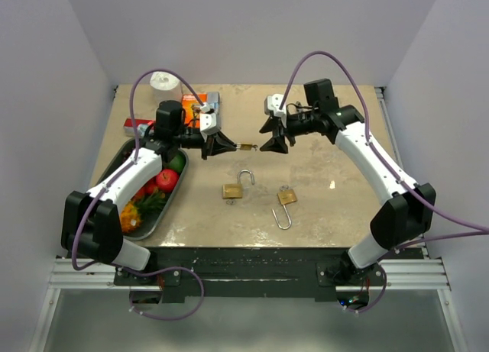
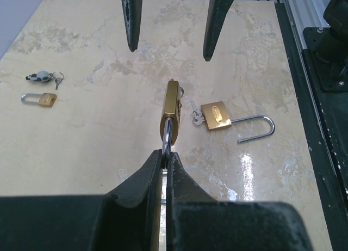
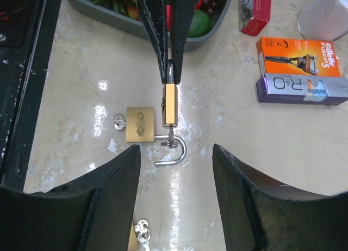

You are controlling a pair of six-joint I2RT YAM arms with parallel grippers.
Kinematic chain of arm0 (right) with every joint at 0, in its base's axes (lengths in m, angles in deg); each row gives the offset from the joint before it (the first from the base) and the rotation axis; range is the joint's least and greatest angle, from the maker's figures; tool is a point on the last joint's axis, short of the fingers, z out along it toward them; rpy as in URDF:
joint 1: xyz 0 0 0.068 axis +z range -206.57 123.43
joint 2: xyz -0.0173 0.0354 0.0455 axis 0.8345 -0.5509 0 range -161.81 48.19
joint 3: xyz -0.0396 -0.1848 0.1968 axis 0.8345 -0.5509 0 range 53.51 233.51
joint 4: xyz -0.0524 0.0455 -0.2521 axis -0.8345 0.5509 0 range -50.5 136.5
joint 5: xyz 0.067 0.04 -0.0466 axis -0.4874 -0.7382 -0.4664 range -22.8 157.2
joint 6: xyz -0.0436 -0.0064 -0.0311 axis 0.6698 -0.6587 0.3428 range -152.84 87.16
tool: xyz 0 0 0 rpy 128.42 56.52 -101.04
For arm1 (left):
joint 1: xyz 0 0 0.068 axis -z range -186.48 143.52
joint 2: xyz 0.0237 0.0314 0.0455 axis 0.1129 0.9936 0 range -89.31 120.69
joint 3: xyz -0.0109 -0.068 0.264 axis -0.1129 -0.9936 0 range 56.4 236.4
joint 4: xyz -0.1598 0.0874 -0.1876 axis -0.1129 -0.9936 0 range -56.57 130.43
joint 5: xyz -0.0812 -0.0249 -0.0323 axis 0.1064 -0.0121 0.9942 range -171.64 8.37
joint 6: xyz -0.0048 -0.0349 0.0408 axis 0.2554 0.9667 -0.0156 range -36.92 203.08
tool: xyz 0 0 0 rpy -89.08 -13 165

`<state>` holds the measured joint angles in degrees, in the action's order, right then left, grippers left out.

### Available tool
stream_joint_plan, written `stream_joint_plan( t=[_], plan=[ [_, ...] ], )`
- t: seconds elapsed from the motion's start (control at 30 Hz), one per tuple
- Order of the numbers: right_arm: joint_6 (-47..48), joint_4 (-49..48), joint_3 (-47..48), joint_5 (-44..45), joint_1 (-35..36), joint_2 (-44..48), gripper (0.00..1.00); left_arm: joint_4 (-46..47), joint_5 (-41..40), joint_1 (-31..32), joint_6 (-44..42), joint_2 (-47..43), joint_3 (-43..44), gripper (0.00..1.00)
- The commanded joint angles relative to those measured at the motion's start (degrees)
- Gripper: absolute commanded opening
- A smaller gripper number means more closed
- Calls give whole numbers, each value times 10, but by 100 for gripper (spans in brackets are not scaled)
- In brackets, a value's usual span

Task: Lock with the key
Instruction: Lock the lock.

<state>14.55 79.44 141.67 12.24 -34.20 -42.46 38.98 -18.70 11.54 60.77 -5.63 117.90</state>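
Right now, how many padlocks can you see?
4. One padlock hangs by its shackle in the left end effector; two open padlocks lie on the table near the arms; a small padlock lies apart, visible only from the left wrist. Others may be hidden.

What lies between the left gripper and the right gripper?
A brass padlock, pinched by its shackle in the shut left gripper and pointing at the open right gripper. The top view shows it clearly; both wrist views confirm.
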Motion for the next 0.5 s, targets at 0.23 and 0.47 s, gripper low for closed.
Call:
stream_joint_plan(
  t=[0.23,0.47],
  plan=[
    [-33,-22,6,4,23,-11,51,50,25,1,11,-7,14,0],
    [-31,-37,1,17,35,-17,47,51,25,2,10,-10,13,0]
  ],
)
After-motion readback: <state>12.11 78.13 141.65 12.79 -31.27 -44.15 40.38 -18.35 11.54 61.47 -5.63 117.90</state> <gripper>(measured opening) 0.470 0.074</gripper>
